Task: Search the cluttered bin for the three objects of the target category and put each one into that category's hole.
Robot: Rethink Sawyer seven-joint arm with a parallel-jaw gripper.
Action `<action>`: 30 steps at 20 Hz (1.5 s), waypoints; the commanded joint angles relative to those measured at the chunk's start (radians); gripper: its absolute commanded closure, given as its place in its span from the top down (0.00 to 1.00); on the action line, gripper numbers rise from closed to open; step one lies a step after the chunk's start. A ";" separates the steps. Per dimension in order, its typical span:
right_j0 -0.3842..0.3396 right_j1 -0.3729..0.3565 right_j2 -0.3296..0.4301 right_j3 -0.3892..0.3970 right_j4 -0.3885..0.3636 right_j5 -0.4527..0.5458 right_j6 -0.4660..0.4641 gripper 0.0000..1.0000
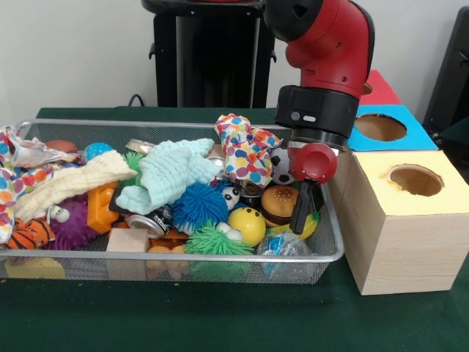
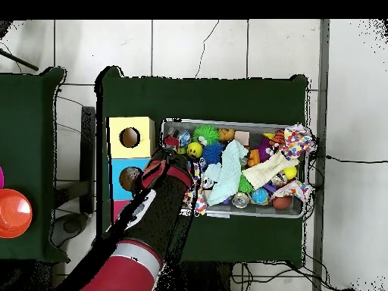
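polka-dot cloth (image 1: pixel 245 150) | mint towel (image 1: pixel 170 173) | blue spiky ball (image 1: pixel 199 204) | yellow-topped box (image 1: pixel 399 220)

red box (image 1: pixel 378 86): mostly behind arm | can (image 1: pixel 149 221): half buried | fingers (image 1: pixel 303 213): spread unclear

The table (image 1: pixel 220 323) wears a dark green cloth. A wire bin (image 1: pixel 333 242) heaped with toys rests on it. Just beside the bin stand three boxes in a row: yellow (image 1: pixel 399 242), blue (image 1: pixel 410 136), red (image 1: pixel 381 89).
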 commanded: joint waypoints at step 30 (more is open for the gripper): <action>-0.062 0.060 0.142 0.113 0.263 -0.116 0.316 1.00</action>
